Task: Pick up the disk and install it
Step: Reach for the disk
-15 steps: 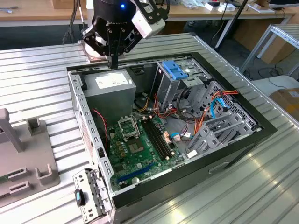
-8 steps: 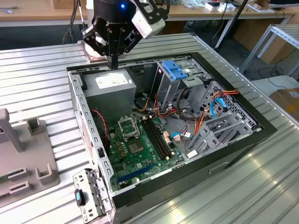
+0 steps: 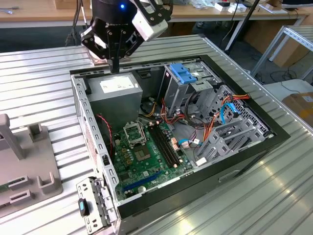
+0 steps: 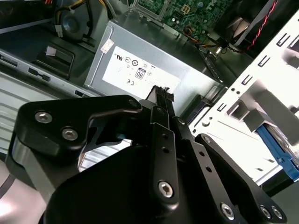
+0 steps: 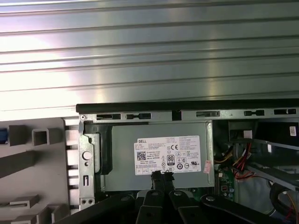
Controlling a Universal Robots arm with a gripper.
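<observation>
- Saw the end effector clenched tight.
- Found it just above the grey box with a white sticker, inside the open computer case.

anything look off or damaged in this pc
Nothing looks damaged or spilled. Cables lie loose inside the open case, and a blue plastic piece lies atop the drive cage. The gripper hangs shut over the grey box.

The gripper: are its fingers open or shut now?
Shut: in both wrist views the gripper has its fingertips pressed together, nothing between them.
</observation>
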